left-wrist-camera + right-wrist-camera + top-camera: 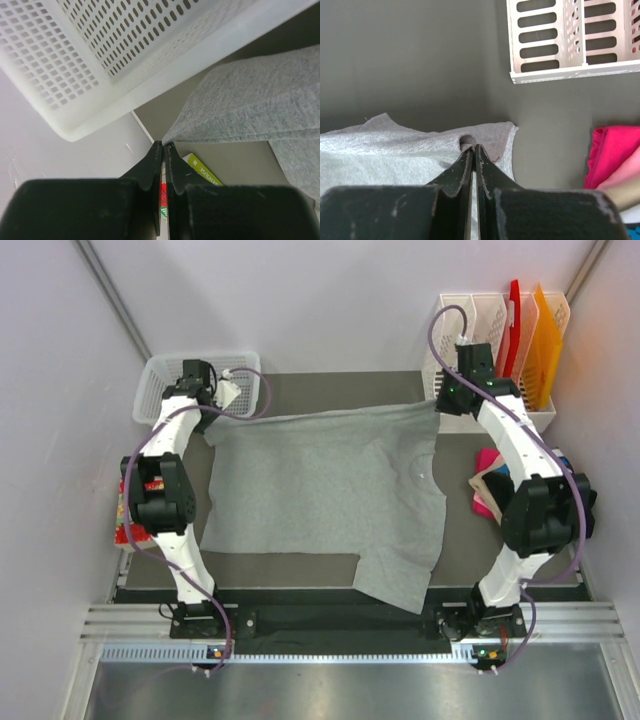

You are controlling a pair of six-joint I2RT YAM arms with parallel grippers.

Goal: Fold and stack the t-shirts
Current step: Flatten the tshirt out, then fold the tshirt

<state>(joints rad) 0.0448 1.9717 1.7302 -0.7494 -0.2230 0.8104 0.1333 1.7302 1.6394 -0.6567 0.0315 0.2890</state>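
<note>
Left end effector (163,145) pinches grey t-shirt (250,100) corner, unclear overhead.

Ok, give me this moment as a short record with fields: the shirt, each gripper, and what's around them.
shirt: grey t-shirt, spread out on the table, not yet folded
left: left gripper shut on the shirt's far left corner, next to the white basket
right: right gripper shut on the shirt's far right corner, near the file rack
others: pile of shirts at the table's right side, pink showing
</note>
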